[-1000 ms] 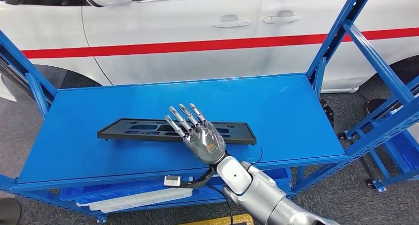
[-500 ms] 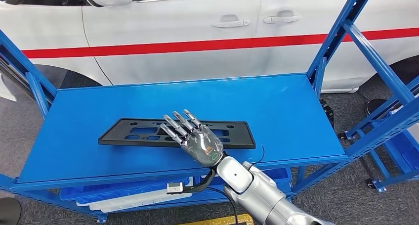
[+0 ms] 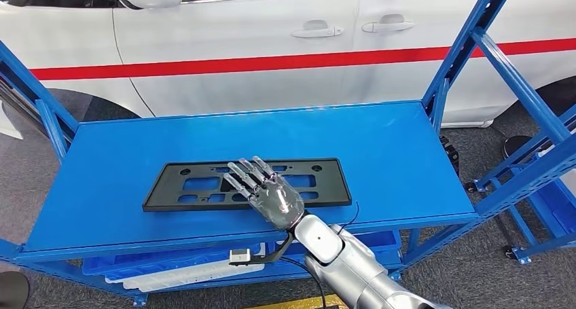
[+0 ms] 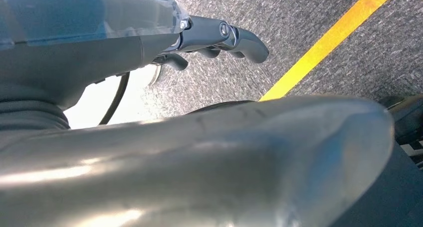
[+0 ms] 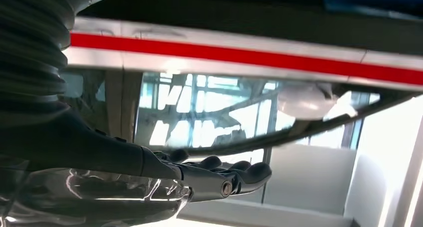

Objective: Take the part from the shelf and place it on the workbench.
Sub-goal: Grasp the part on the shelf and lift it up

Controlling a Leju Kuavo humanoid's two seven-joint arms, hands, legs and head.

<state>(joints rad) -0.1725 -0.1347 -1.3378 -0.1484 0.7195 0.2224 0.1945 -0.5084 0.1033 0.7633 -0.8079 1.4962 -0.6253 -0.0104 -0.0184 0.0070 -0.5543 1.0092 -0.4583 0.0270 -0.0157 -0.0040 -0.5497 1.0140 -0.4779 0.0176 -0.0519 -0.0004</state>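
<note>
One black part [image 3: 248, 183], a flat rectangular frame with cut-out windows, lies flat on the blue shelf [image 3: 401, 153], nearer its front edge and a little left of centre. Right hand [image 3: 268, 190] is over the part's middle, back of the hand up, fingers [image 3: 246, 175] extended and slightly spread across the frame; nothing is grasped (whether the fingertips actually touch the plastic cannot be told). Right wrist view shows the same fingers straight and loose. Left hand [image 4: 219, 40] hangs over grey carpet with a yellow floor line [image 4: 329, 40], fingers partly curled, holding nothing visible; released or clenched cannot be told. Behind the shelf stands a white car [image 3: 272, 44] with a red stripe.
</note>
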